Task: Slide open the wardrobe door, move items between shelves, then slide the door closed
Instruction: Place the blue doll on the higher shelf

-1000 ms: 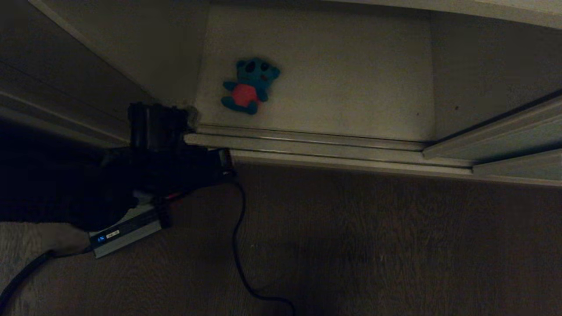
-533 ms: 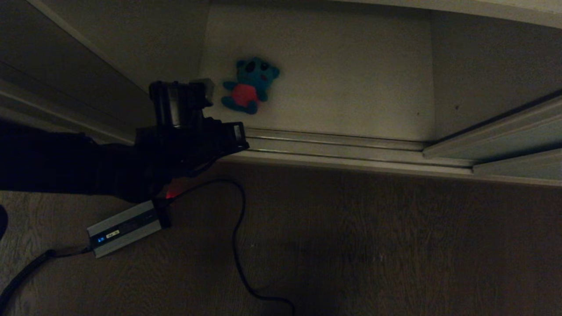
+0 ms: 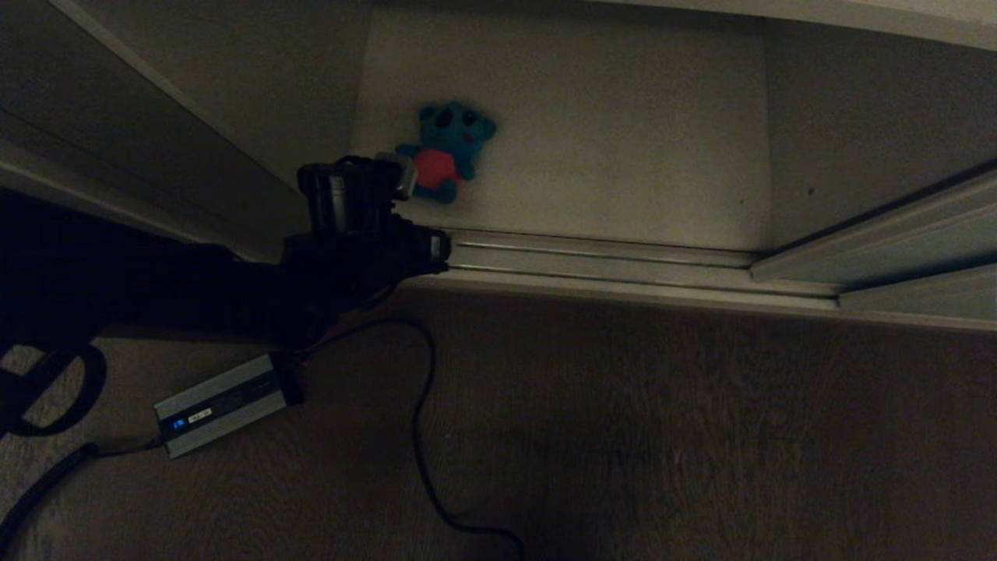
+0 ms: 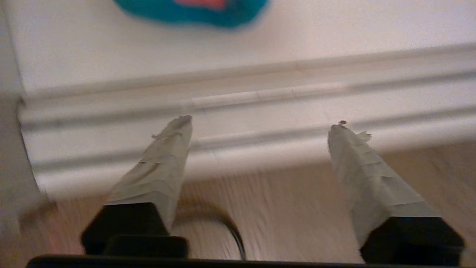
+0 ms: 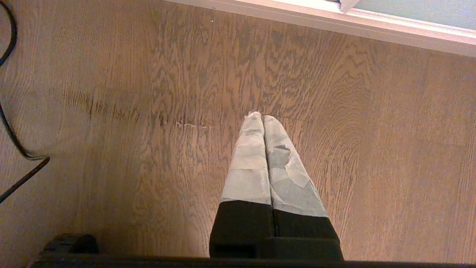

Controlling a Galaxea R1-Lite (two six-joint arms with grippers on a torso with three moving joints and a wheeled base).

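Left gripper (image 4: 260, 121): hovering low over the ribbed floor track (image 3: 607, 261) at the wardrobe's left corner, jaws standing wide apart and gripping nothing (taped fingertips (image 4: 174, 134) pointing toward the toy).
Teal plush toy (image 3: 444, 152): lying on the bottom shelf (image 3: 623, 132) just beyond the track, near the left inner wall, red-pink belly facing up; sitting just beside the left gripper in the head view, not touching it.
Sliding wardrobe door (image 3: 911, 241): standing pushed to the right, leaving the compartment open.
Right gripper (image 5: 263, 118): hanging over the wood floor (image 5: 148, 111), jaws pressed closed, holding nothing.
Floor clutter: grey box with a small blue light (image 3: 222, 405) and a black cable (image 3: 420, 436) lying on the floor below the left arm.
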